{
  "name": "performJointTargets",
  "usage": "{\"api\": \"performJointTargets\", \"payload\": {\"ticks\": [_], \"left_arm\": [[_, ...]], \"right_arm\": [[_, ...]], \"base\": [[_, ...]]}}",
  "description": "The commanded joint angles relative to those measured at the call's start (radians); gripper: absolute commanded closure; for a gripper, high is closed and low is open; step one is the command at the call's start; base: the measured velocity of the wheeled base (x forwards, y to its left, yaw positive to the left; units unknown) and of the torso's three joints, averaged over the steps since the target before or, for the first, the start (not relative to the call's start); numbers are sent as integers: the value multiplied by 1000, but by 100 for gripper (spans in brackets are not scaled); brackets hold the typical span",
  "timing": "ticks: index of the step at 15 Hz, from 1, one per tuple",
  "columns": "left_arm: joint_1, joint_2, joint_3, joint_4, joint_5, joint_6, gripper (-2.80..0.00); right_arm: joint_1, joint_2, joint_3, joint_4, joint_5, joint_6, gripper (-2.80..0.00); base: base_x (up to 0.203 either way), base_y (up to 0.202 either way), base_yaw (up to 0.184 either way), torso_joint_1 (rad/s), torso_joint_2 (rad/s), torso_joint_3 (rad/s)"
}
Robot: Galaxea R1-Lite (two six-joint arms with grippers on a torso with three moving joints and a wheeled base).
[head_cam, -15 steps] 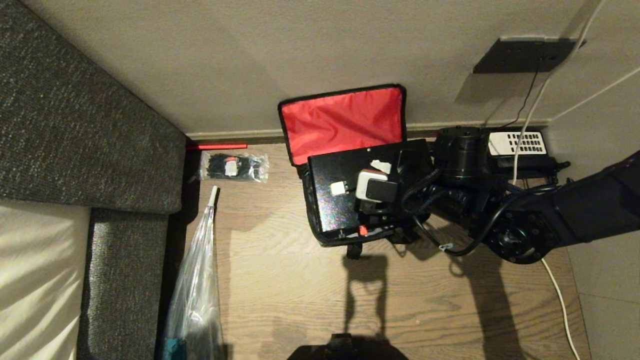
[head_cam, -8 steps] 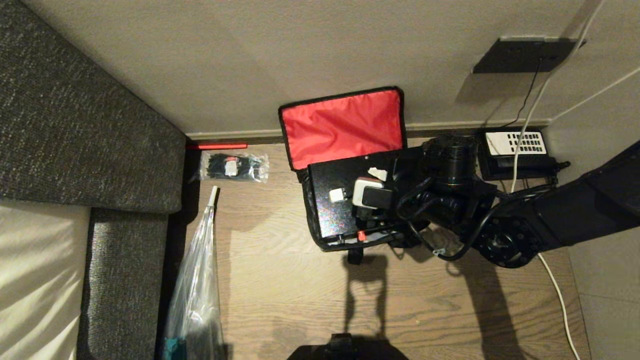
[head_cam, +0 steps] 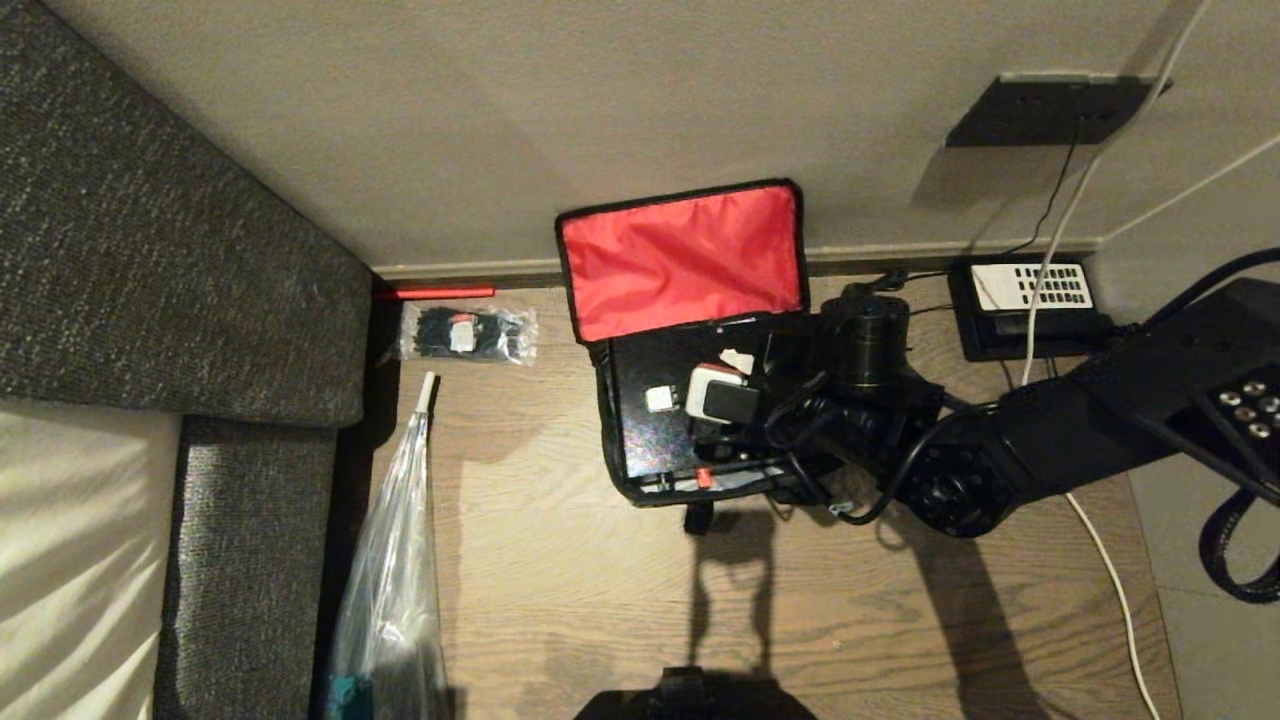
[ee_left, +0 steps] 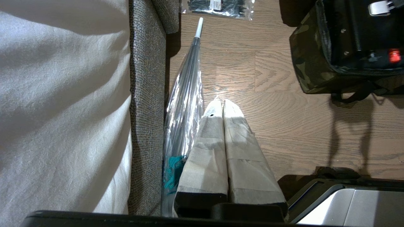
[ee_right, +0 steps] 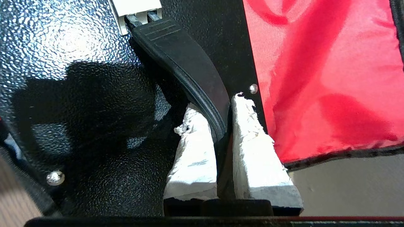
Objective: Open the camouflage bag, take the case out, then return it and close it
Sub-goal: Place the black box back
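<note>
The right gripper (ee_right: pixel 221 126) pinches the strap handle (ee_right: pixel 186 66) of the case (head_cam: pixel 660 400), which sits inside the open bag (head_cam: pixel 620 480) with its long axis along the bag's, directly beneath the gripper.

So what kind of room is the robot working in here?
Probably a home living room or bedroom corner: a grey woven-fabric sofa beside a wood-plank floor, a plain beige wall with skirting, and a black desk phone with white keypad on the floor.
</note>
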Motion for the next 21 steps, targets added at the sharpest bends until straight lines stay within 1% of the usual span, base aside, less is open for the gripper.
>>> {"api": "performJointTargets", "payload": {"ticks": [1, 7, 8, 11, 15, 16, 18, 19, 21], "left_arm": [[0, 4, 3, 0, 0, 0, 0], [0, 5, 3, 0, 0, 0, 0], [0, 5, 3, 0, 0, 0, 0], [0, 7, 3, 0, 0, 0, 0], [0, 7, 3, 0, 0, 0, 0], [0, 7, 3, 0, 0, 0, 0], [0, 8, 3, 0, 0, 0, 0], [0, 8, 3, 0, 0, 0, 0], [0, 12, 3, 0, 0, 0, 0]], "right_arm": [[1, 60, -23, -29, -3, 1, 0], [1, 145, -45, -54, -6, 19, 0], [1, 157, -41, -63, -9, 32, 0], [4, 173, -29, -62, -43, 48, 0], [2, 197, -52, -65, -57, 65, 0], [2, 200, -54, -64, -59, 68, -280], [4, 204, -43, -66, -71, 91, -280], [4, 198, -37, -63, -92, 94, -280], [4, 181, -19, -52, -95, 98, -280]], "base": [[0, 0, 0, 0, 0, 0], [0, 0, 0, 0, 0, 0], [0, 0, 0, 0, 0, 0], [0, 0, 0, 0, 0, 0], [0, 0, 0, 0, 0, 0], [0, 0, 0, 0, 0, 0], [0, 0, 0, 0, 0, 0], [0, 0, 0, 0, 0, 0], [0, 0, 0, 0, 0, 0]]}}
